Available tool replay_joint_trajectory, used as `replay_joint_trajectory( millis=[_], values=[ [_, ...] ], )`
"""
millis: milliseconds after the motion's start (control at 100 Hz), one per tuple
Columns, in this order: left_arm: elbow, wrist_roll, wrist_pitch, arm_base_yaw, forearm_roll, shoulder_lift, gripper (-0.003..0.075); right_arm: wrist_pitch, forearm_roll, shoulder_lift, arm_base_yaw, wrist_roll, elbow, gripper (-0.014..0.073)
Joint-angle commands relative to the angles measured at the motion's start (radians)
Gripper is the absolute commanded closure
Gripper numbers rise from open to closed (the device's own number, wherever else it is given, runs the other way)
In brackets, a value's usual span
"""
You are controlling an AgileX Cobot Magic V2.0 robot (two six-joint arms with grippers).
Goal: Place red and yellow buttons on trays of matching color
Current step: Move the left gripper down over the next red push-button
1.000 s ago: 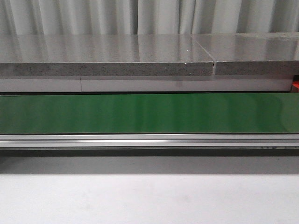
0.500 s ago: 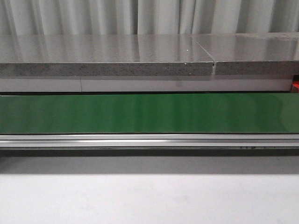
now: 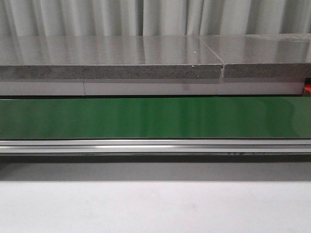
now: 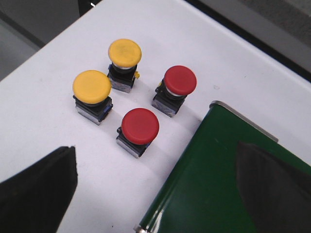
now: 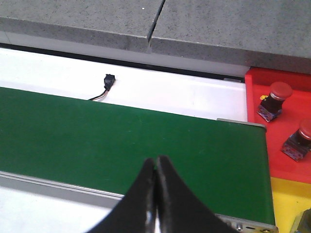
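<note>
Hovering spread and empty, left gripper (image 4: 155,194) has four buttons (image 4: 140,126) standing just ahead. Rigid, light, smooth-capped; judged best pinched across the square base. Right gripper (image 5: 156,167) closed, empty; red tray (image 5: 282,155) alongside.

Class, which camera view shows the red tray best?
The right wrist view: the red tray lies beside the green belt, already holding two red buttons. The front view shows only a red sliver at its right edge; the left wrist view, nothing.

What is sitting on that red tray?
Two red-capped push buttons stand on the red tray. The tray runs past the picture's edge, so anything further along is unseen.
</note>
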Motion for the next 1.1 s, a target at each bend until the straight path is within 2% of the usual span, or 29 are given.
replay_joint_trajectory(
  millis=[0,330,800,1090],
  values=[
    [-0.062,-0.006,-0.067,0.001,-0.004,0.049,0.0102,-0.058,0.016,-0.003,0.002,-0.011,-0.024,0.0659],
    [-0.127,-0.006,-0.098,0.001,-0.002,0.247,0.0102,-0.058,0.016,-0.003,0.002,-0.011,-0.024,0.0659],
    [-0.128,-0.006,-0.205,0.001,-0.002,0.362,0.0102,-0.058,0.016,-0.003,0.002,-0.011,-0.024,0.0659],
    [-0.128,-0.006,-0.212,0.053,-0.010,0.408,0.0102,-0.058,0.016,-0.003,0.002,-0.011,-0.024,0.0659]
  ],
)
